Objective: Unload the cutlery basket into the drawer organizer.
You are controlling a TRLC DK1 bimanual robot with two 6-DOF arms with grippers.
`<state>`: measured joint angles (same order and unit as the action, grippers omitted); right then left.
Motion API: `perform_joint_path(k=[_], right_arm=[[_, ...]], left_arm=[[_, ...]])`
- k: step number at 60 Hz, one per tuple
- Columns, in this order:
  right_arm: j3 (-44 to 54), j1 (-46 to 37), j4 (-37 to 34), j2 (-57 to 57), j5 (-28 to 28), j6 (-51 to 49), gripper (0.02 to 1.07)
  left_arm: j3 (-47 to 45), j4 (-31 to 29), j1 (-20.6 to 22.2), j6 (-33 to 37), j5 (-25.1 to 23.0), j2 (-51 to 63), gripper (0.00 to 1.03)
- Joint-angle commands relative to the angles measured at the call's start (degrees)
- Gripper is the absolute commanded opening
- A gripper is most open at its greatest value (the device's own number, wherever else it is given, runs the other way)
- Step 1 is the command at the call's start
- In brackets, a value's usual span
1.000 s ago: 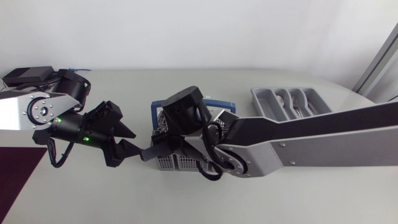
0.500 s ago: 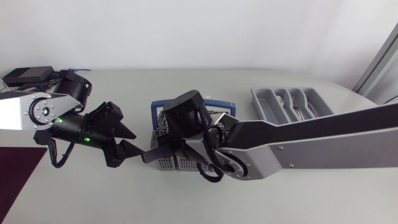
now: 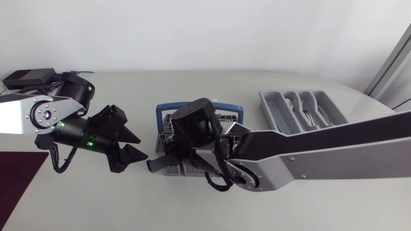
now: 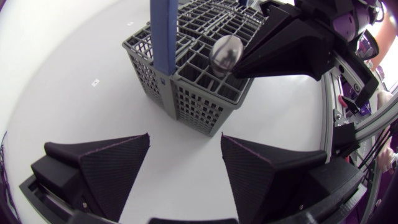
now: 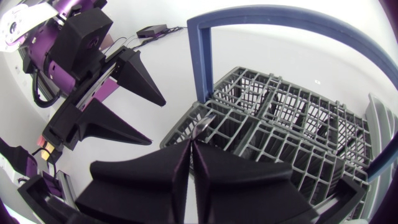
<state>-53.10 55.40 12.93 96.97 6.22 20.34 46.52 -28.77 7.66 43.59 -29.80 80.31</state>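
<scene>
Across the lower right of the head view lies the right arm (image 3: 321, 154). It reaches past the middle to the lower left corner of the cutlery basket (image 3: 174, 171), and there the right gripper (image 3: 154, 165) points toward the frame's left. Its two wedge fingers are pressed close together, and they pinch a spoon (image 4: 226, 53) between their tips. The spoon's shiny rounded end stands just above the rim of the basket's corner compartment, beside one foot of the blue handle (image 3: 200, 107). How much of the spoon is down inside the compartment cannot be told. The grey wire basket sits a little left of the frame's middle, and the handle arches over it. At the middle left of the frame is the left gripper (image 3: 137, 145), close to the basket's left side but not touching it. Its fingers are spread wide and hold nothing, and the basket's corner and the spoon lie ahead of the gap between them. Farther back, at the upper right, the grey drawer organizer (image 3: 265, 99) lies well apart from the basket, and some cutlery (image 3: 312, 113) lies in its slots. At the far upper left sits a small black box (image 3: 29, 77).
</scene>
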Motion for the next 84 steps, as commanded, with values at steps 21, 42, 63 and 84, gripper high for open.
perform_joint_path(k=[21,42,63,84], right_arm=[[2.30,-0.46,1.22,-3.28,0.11,-1.09,0.08],[3.09,0.06,1.13,-6.88,0.11,-3.02,0.08],[1.77,1.47,-2.73,-9.25,-0.68,-6.19,0.08],[0.89,3.05,-5.81,-14.79,-0.51,-9.09,0.08]], left_arm=[[-1.26,0.21,-0.10,1.49,-0.96,1.34,0.98],[-1.43,0.21,-0.19,1.58,-1.05,1.34,0.98],[-2.23,0.21,-0.19,1.49,-1.05,0.11,0.98],[-2.75,0.12,0.51,0.70,-1.31,-2.00,0.98]])
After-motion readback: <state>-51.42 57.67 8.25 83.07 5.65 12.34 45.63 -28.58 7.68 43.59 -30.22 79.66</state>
